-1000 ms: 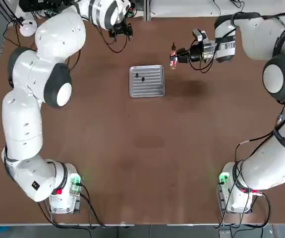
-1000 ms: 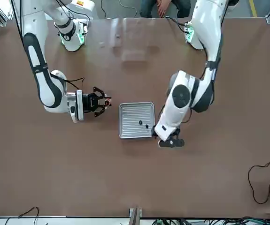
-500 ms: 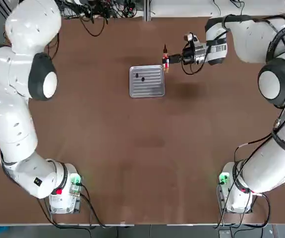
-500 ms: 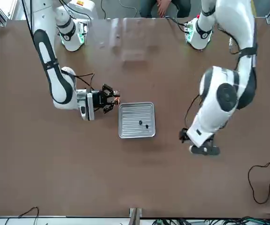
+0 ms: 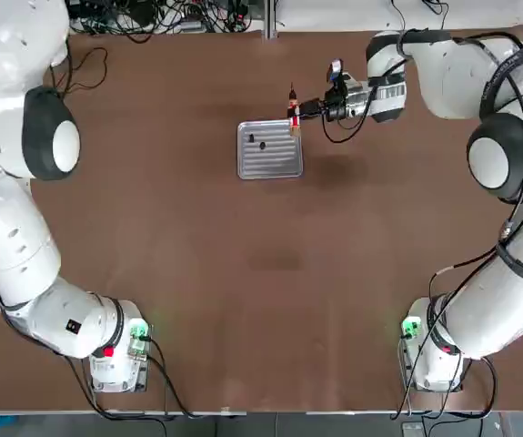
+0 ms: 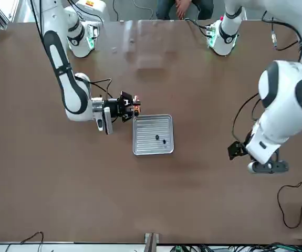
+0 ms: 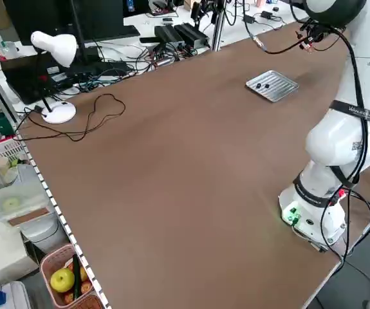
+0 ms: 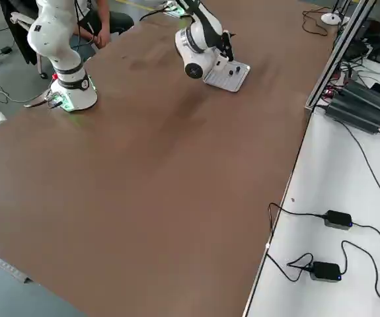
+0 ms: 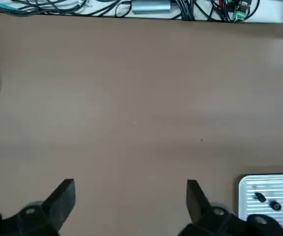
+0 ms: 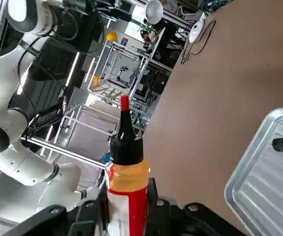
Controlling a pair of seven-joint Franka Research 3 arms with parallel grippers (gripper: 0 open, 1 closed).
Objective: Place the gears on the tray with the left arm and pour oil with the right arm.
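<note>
The ribbed silver tray [image 5: 269, 157] lies on the brown table, far of centre, with two dark gears [image 5: 251, 138] [image 5: 262, 144] resting on it. My right gripper [image 5: 301, 111] is shut on the oil bottle [image 5: 292, 116], orange-red with a black cap, held at the tray's far right corner. In the right wrist view the oil bottle [image 10: 126, 169] stands between the fingers, and the tray [image 10: 259, 187] with both gears [image 10: 279, 143] lies beyond. My left gripper [image 9: 130, 199] is open with nothing in it, off to the robot's left of the tray [image 9: 279, 183]; the front view shows the left gripper [image 6: 266, 167] there too.
A white desk lamp [image 7: 53, 45] and cables sit along the table's left edge. A basket with fruit [image 7: 65, 280] stands on the floor. Power adapters [image 8: 338, 219] lie on a white bench. A seated person [image 6: 185, 8] is behind the arms' bases.
My left arm has swung away from the tray toward the robot's left, its gripper staying open. My right gripper has carried the oil bottle closer, up to the tray's far right corner.
</note>
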